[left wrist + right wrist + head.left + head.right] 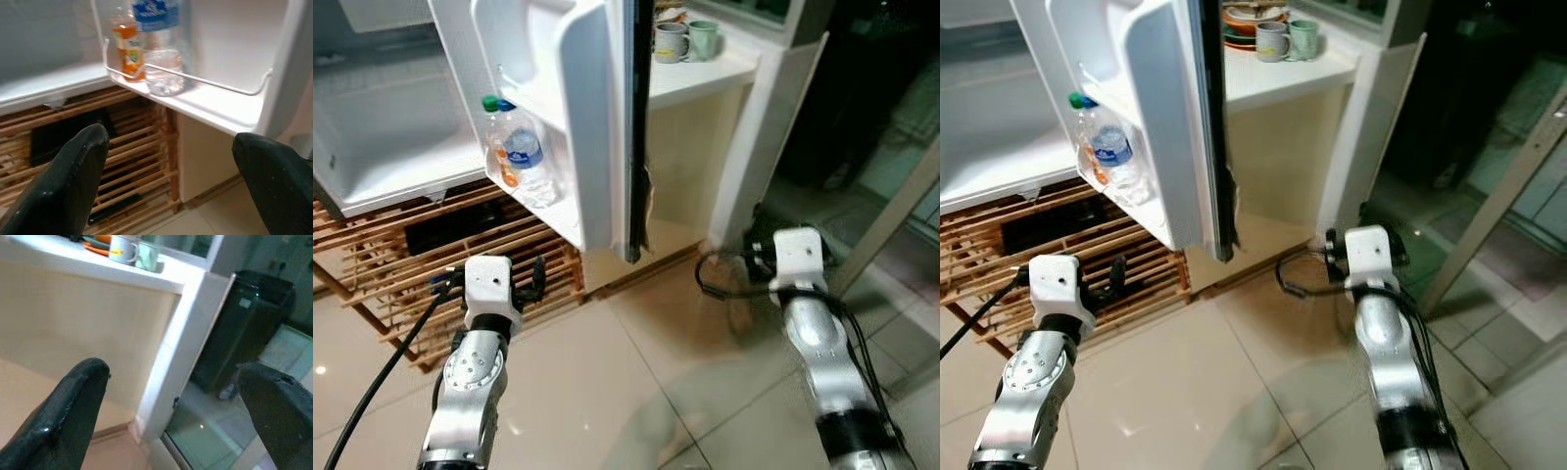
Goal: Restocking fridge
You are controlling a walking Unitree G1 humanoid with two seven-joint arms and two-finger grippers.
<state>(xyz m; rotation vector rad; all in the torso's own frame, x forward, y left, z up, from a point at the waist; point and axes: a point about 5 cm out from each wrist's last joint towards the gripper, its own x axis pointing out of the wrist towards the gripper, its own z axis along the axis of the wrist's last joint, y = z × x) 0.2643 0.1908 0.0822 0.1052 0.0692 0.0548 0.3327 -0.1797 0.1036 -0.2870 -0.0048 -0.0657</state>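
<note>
The white fridge door [597,117] stands open, its low door shelf [205,100] holding a clear water bottle [527,157] with a blue label and a small orange drink bottle [499,162] with a green cap. My left gripper [171,161] hangs just below and in front of that shelf, open, with nothing between its black fingers [73,181]. The fridge's white inside [391,137] lies to the left. My right gripper [171,396] is low by the white counter's end panel [744,166], open and holding nothing.
A slatted wooden rack [421,255] sits under the fridge. Two mugs [685,41] and plates [1253,24] stand on the counter behind the door. A black bin [244,328] and a glass door frame [891,215] are at the right. Cables [715,279] run along my arms.
</note>
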